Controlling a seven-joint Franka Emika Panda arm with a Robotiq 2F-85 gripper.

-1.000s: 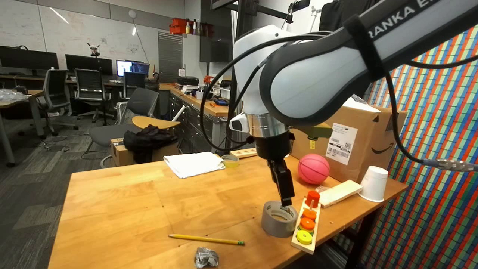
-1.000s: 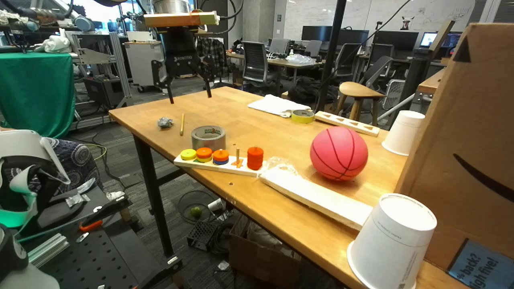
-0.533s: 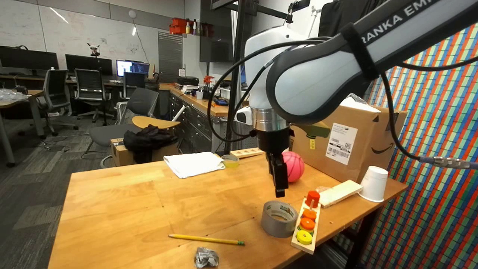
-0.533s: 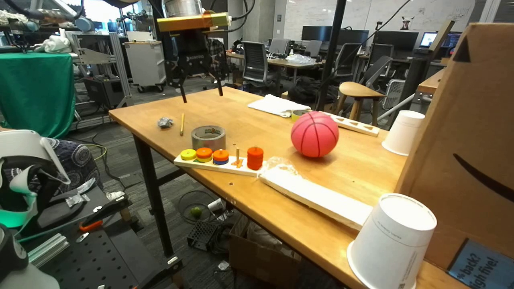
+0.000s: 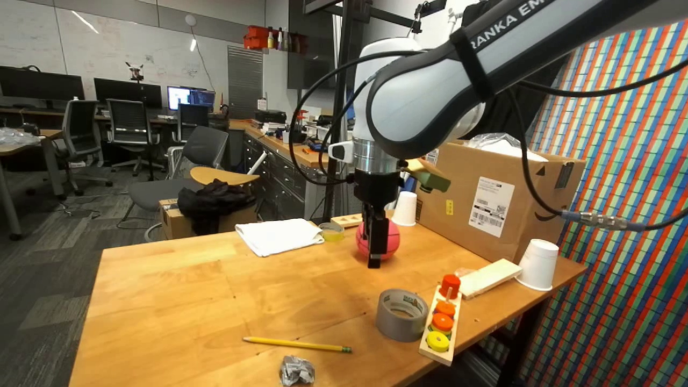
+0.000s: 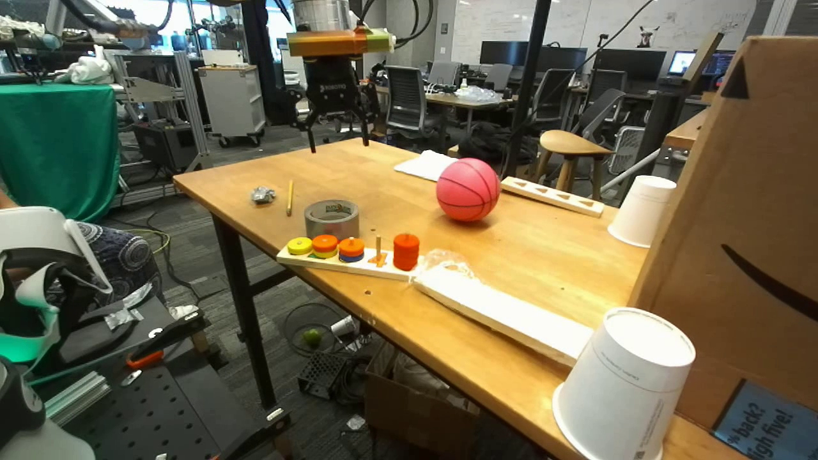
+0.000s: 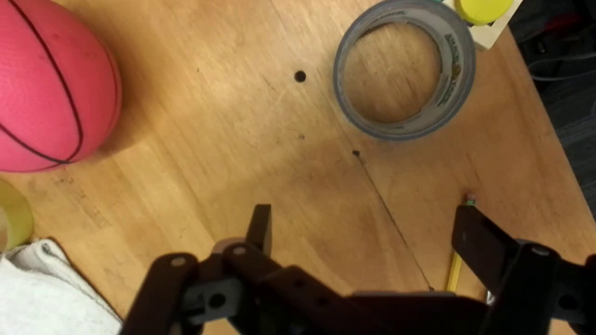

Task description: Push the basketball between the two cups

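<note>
The pink basketball [image 6: 468,190] sits on the table, left of the white cups in an exterior view; the wrist view has it at upper left, where the ball [image 7: 51,88] is cut by the frame edge. Both cups stand upside down: the near cup [image 6: 623,383] by the box's front corner, the far cup [image 6: 642,211] by its back end. My gripper [image 7: 363,209] is open above the table, its fingers wide apart with nothing between them. A gap separates it from the ball. In an exterior view, the gripper [image 5: 373,264] hides part of the ball [image 5: 394,242].
A grey tape roll [image 6: 331,220], a peg toy [image 6: 345,259] and a white wooden board [image 6: 505,313] line the near edge. The cardboard box [image 5: 500,199] stands beside the cups. White cloth [image 5: 279,236], yellow tape [image 5: 332,232], pencil [image 5: 296,344] and foil [image 5: 296,371] lie about.
The ball has rolled away from the cups, toward the white cloth. My open gripper has moved farther from the tape roll. The far cup has come into view behind the arm.
</note>
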